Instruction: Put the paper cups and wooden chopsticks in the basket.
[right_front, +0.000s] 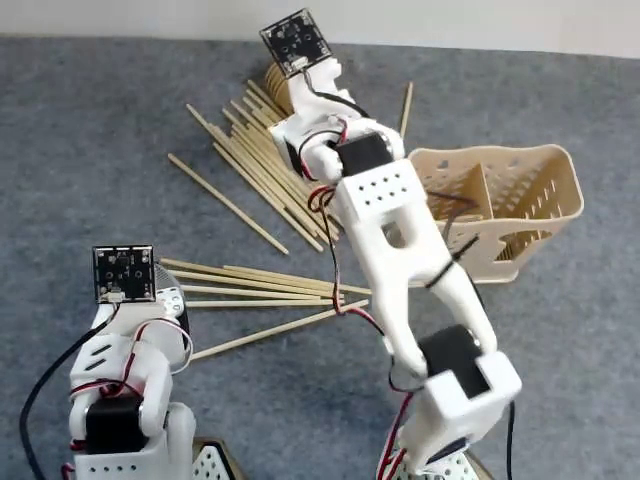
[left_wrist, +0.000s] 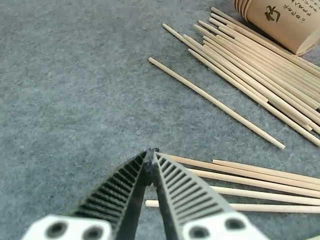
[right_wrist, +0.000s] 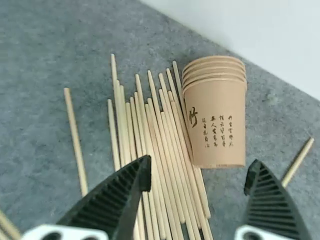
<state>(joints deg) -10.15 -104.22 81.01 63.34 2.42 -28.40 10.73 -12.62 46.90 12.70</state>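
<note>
Hovering over cup stack (right_wrist: 215, 115) nr basket (right_front: 562, 165), right hand (right_wrist: 199, 169) spread; left hand (left_wrist: 151, 155) pressed together. Cup stack, chopsticks (right_front: 255, 175) all outside basket.

Bright, even, diffuse light from overhead; the grey felt tabletop (right_front: 90, 120) is lit the same corner to corner. Shadows are soft and short: a faint dark band under the beige slotted plastic basket (right_front: 560, 185) on its near side, thin lines hugging the pale wooden chopsticks (left_wrist: 215, 102). The stack of brown paper cups (right_wrist: 217, 120) shades gently across its curved wall. The white plastic arm link (right_front: 372, 205) is brightest on the table, holes readable. The white wall strip (right_wrist: 260, 30) past the tabletop's far edge reads flat bright.
</note>
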